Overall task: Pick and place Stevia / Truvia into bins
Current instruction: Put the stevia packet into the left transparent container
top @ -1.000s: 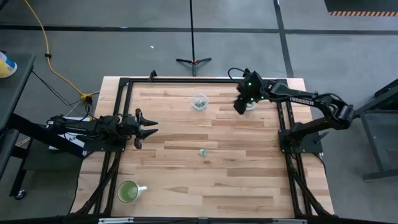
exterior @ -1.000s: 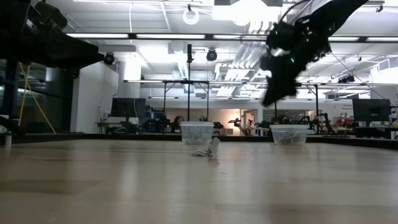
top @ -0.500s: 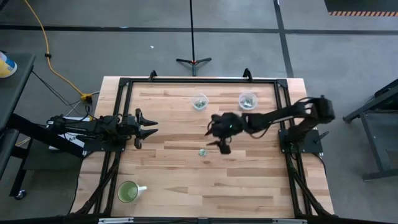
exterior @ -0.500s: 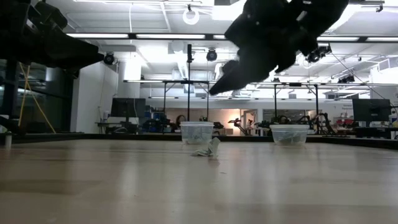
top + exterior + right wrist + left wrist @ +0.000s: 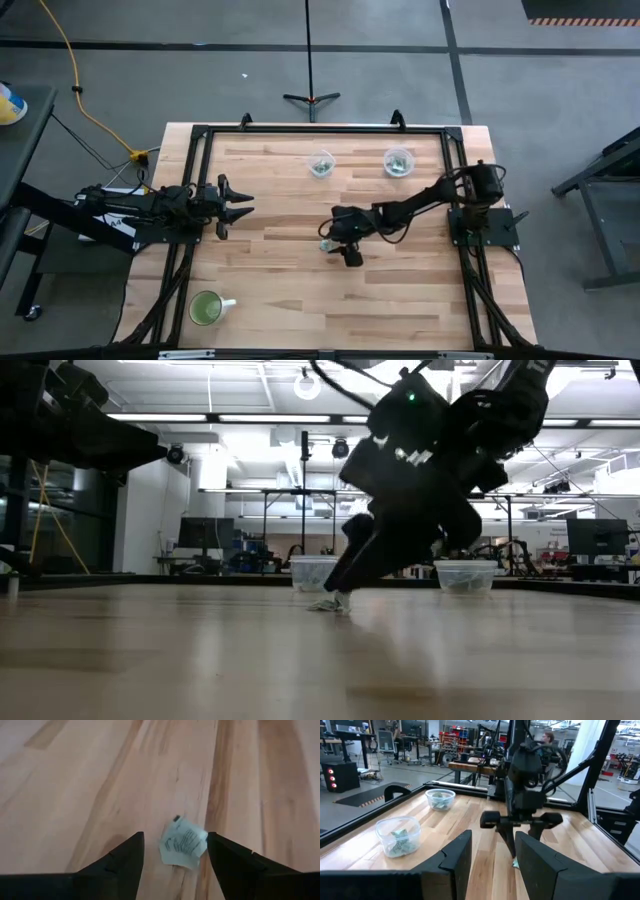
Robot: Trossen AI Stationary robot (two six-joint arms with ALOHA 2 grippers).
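Note:
One pale green-and-white sachet (image 5: 183, 843) lies flat on the wooden table near its middle; it also shows in the high view (image 5: 324, 244) and the low view (image 5: 330, 603). My right gripper (image 5: 174, 836) is open and low over the table, one finger on either side of the sachet, touching nothing I can see. Two clear cups, the left one (image 5: 320, 164) and the right one (image 5: 398, 160), stand at the far edge with sachets inside. My left gripper (image 5: 245, 207) is open and empty at the table's left side.
A green-filled mug (image 5: 207, 308) stands near the front left corner. The black frame rail (image 5: 320, 129) runs along the far edge behind the cups. Bare wood lies between the sachet and the cups. A person (image 5: 547, 739) shows in the room beyond the table.
My right gripper has gone from above the right cup toward the table's middle and near side, and down until its fingers stand around the sachet. The sachet has stayed where it was.

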